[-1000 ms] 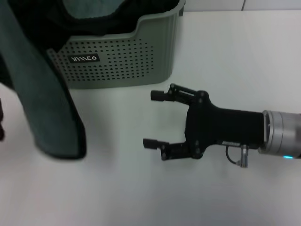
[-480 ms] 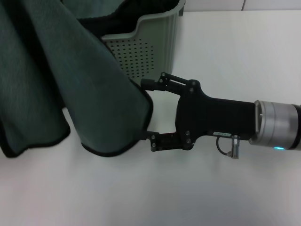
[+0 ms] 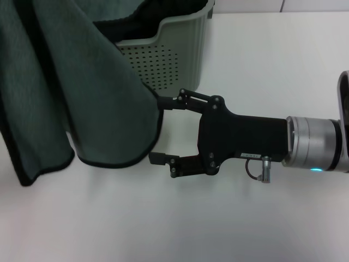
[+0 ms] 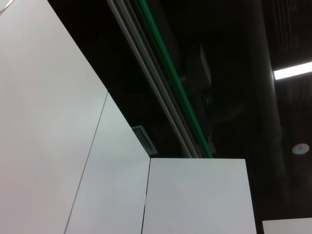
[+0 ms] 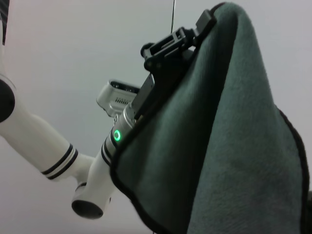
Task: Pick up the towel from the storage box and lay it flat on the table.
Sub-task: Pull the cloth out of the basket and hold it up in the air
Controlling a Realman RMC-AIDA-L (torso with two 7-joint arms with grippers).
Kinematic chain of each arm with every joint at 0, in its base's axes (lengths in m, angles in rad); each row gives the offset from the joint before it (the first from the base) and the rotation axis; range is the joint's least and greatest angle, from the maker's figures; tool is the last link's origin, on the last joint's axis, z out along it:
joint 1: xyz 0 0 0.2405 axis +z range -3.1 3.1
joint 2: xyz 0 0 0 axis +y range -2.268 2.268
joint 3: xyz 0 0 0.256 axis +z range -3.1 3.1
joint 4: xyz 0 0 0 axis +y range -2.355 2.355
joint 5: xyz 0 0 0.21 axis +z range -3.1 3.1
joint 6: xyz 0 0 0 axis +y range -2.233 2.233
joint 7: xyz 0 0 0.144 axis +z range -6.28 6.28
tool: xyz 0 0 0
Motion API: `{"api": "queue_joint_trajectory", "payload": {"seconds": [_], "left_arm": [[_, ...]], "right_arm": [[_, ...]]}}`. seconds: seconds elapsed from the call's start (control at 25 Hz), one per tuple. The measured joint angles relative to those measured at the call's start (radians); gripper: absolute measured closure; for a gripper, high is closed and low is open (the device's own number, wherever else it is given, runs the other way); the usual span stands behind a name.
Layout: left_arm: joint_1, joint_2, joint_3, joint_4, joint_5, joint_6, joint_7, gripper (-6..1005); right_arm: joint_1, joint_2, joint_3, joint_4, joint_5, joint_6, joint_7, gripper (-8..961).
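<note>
Towel (image 3: pixel 92 93): hanging in folds above the table (image 3: pixel 262 60), out of the box (image 3: pixel 180 54); its black-piped lower corner droops well above the tabletop, right at my right gripper.
Left gripper (image 5: pixel 195 29): seen only from my right wrist; it is clamped on the towel's top edge, holding it aloft, cloth draped over the arm.
Right gripper (image 3: pixel 163 130): well above the table, just in front of the box, jaws wide apart; upper fingertip (image 3: pixel 165 101) touches or sits just behind the towel's edge, the lower one is just clear below it.
Box: behind the towel, partly hidden; dark fabric shows inside.
Step, as I judge it: catch the hanging corner with my right so both grippers can spread it.
Risk, miss: the edge is thin and floppy; closing too early or too far out pinches air or only the piping.
Risk, slip: a shallow bite may let go once I pull sideways.
Risk, bunching: the towel hangs doubled; gripping two layers would leave it folded when laid.
Risk, box: my upper finger is near its wall; a swing could nudge it.
</note>
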Motion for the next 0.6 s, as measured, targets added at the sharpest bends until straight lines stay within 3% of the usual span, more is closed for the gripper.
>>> {"api": "queue_joint_trajectory", "payload": {"seconds": [0.32,0.6], "left_arm": [[0.0,0.011,0.019,0.007,0.006,-0.002,0.003,972],[-0.009,0.033,0.067,0.012,0.03,-0.003,0.017,969]], "right_arm": [[-0.008,0.0,0.037,0.027,0.013,-0.009,0.0,72],[-0.004,0.0,0.057,0.06,0.037,-0.015,0.001,75]]}}
